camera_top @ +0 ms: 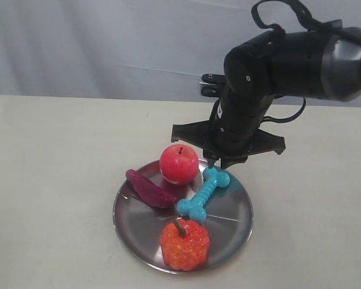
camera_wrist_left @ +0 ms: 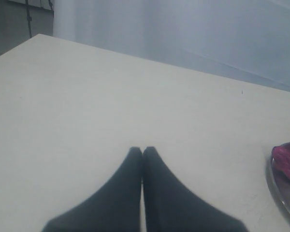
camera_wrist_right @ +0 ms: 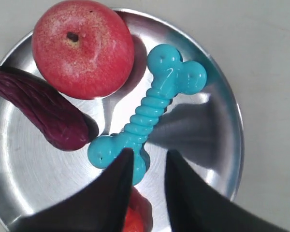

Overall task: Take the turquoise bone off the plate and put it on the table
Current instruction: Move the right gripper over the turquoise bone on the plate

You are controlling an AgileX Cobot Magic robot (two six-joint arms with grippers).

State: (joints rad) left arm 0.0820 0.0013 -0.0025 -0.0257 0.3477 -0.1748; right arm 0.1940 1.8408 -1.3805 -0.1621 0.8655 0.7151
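"Lying where, that turquoise bone?"

"On the plate, flat and slantwise across its middle. One knobbed end is just beside the apple. The other is near the pumpkin, and a purple vegetable sits just beside that same knob."

"And the plate?"

"It stands on the cream tabletop."

"The right hand?"

"It hangs above the plate's far side, pointing down over the bone's end by the apple. Its fingers are parted, with nothing between them. In the wrist view one fingertip shows in front of a knob, but I cannot tell whether it touches."

"The left hand?"

"Clenched and empty, tips pressed together, over bare tabletop. The plate's rim is only at the edge of its view."
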